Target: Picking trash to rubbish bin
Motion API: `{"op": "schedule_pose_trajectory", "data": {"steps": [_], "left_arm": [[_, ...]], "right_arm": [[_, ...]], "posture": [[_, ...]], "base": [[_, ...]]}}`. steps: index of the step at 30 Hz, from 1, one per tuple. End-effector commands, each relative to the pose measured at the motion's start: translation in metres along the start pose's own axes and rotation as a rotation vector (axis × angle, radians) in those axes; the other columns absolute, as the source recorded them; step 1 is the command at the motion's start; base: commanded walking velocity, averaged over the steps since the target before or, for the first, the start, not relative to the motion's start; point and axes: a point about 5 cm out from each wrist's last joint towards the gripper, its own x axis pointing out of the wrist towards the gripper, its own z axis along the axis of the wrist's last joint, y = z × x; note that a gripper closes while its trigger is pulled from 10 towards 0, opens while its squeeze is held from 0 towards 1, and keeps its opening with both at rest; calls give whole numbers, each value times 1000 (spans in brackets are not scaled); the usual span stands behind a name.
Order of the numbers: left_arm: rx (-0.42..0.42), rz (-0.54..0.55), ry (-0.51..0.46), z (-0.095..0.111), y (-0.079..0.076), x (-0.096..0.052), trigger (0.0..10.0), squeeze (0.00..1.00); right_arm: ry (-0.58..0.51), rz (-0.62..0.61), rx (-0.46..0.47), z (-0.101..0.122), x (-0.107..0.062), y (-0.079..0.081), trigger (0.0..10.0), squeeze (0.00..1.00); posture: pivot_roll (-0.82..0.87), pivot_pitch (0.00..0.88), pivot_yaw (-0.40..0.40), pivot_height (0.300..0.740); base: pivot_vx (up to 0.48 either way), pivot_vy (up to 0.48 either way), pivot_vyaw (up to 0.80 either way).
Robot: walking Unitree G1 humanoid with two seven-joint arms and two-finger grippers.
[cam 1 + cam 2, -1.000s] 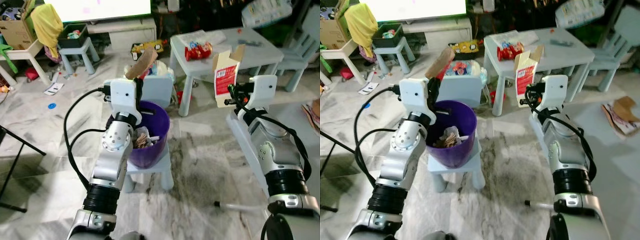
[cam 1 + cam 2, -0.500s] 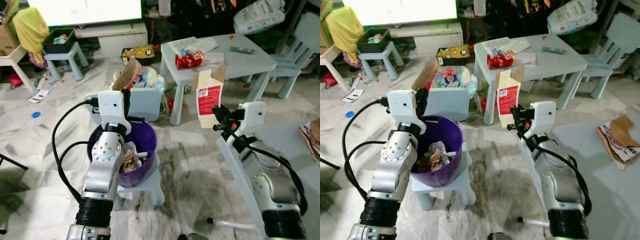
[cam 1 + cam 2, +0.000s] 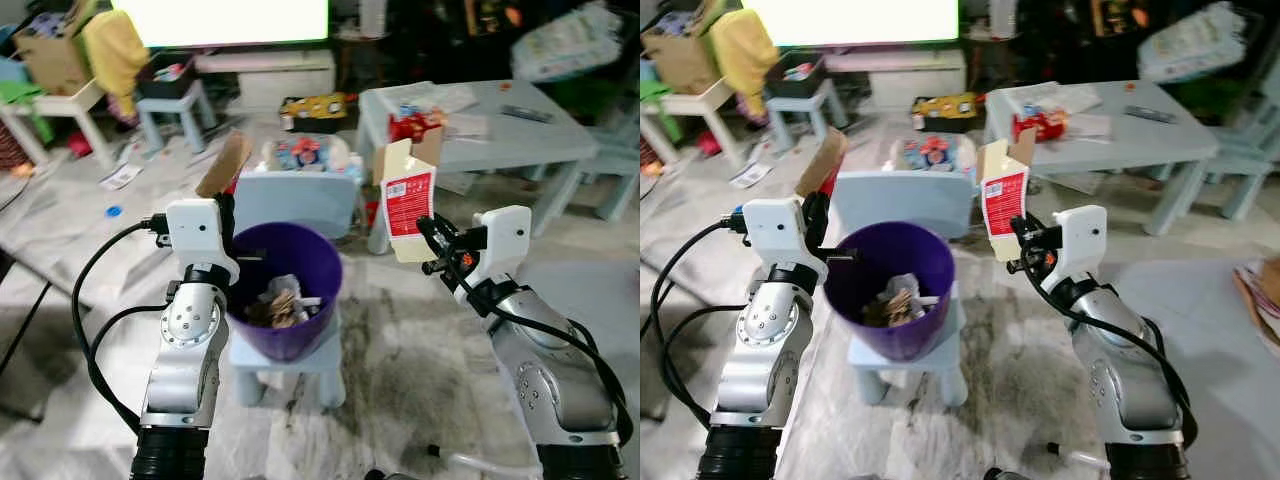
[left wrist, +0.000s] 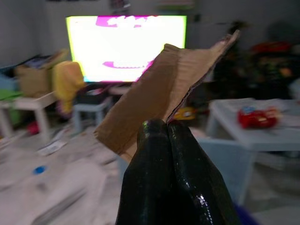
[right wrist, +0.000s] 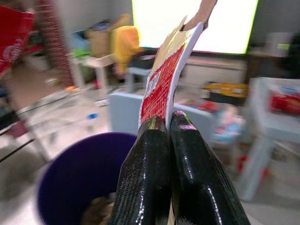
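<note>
A purple bin (image 3: 285, 290) with crumpled paper inside stands on a small pale blue stool (image 3: 290, 362). My left gripper (image 3: 222, 205) is shut on a brown cardboard piece (image 3: 223, 165) at the bin's left rim; the wrist view shows that cardboard piece (image 4: 164, 91) pinched between the fingers (image 4: 154, 154). To the right of the bin, my right gripper (image 3: 428, 240) is shut on a flattened red and white carton (image 3: 407, 202) held upright. The carton (image 5: 166, 75) rises above the bin's (image 5: 79, 183) opening in the right wrist view.
A pale blue child's chair (image 3: 300, 200) stands right behind the bin. A light table (image 3: 480, 110) with a red toy sits at the back right. Stools, a box and yellow cloth (image 3: 110, 45) lie at the back left. Scraps dot the marble floor.
The camera has shifted, so the whole scene slid. My right gripper has brought the carton closer to the bin. The left gripper still holds the cardboard at the rim.
</note>
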Motion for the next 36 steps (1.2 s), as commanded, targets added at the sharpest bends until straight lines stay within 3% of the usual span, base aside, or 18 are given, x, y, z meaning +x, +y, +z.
{"op": "schedule_pose_trajectory", "data": {"steps": [1, 12, 36], "left_arm": [[-5, -4, -11, 6, 0, 2, 0, 0], [-18, -5, 7, 5, 6, -5, 0, 0], [-42, -18, 39, 0, -1, -9, 0, 0]], "right_arm": [[-4, 8, -5, 4, -4, 4, 0, 0], [-42, -155, 29, 1, -2, 4, 0, 0], [-24, -150, 25, -3, 0, 10, 0, 0]], "posture": [[24, 105, -2, 740], [41, 101, -1, 740], [27, 115, -13, 740]], "base": [[0, 0, 0], [118, 0, 0], [401, 0, 0]]}}
